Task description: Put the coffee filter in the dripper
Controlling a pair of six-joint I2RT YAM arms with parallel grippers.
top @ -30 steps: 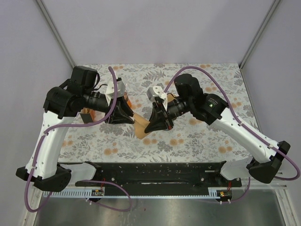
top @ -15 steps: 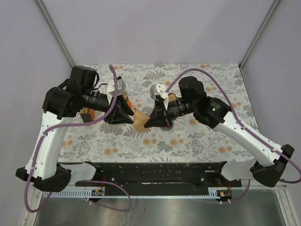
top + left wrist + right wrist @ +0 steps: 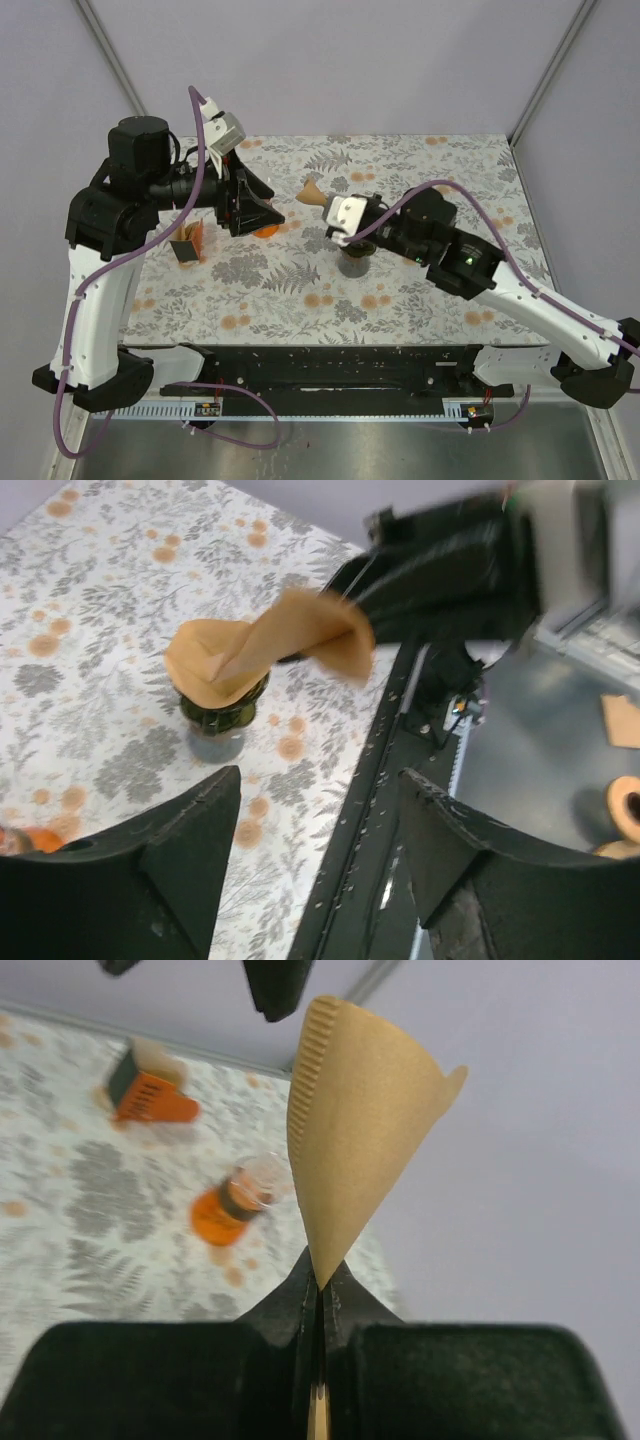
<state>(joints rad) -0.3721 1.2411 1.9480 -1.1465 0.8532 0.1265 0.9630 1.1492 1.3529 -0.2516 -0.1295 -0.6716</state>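
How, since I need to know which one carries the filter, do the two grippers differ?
The left gripper stands open and empty; the right gripper is shut on the pointed end of the brown paper filter. The left gripper hangs by the orange flask on the left side; the right gripper is nearer the middle, by the dripper. Both are black, two-fingered and off the table.

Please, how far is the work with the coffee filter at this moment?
Done: the coffee filter is off the table, pinched at its tip by the right tool. In hand: it hangs raised near the dripper; the left tool stands open, empty. Left: seat the filter in the dripper and release.
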